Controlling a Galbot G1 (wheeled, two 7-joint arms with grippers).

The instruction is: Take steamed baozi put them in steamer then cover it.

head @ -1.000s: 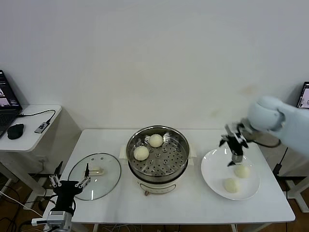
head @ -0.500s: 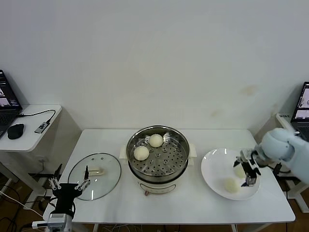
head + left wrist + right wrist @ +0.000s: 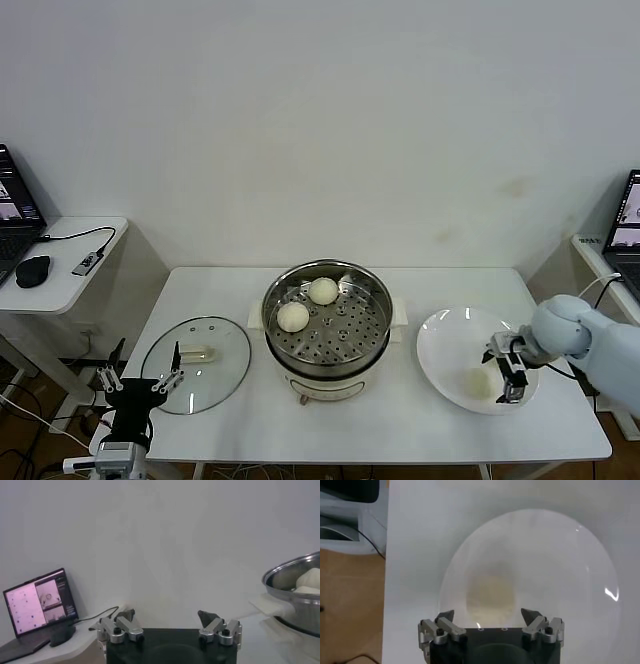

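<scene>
Your right gripper [image 3: 508, 372], jaws wide and holding nothing, hangs over a baozi [image 3: 480, 382] on the plate [image 3: 445, 350], apparently untouched; two baozi [image 3: 293, 316] sit in the steamer [image 3: 327, 318].

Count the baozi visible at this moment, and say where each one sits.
3 clearly visible: two baozi in the steamer, one at the rear and one front-left; one on the white plate at. The right pincer may hide a fourth.
</scene>
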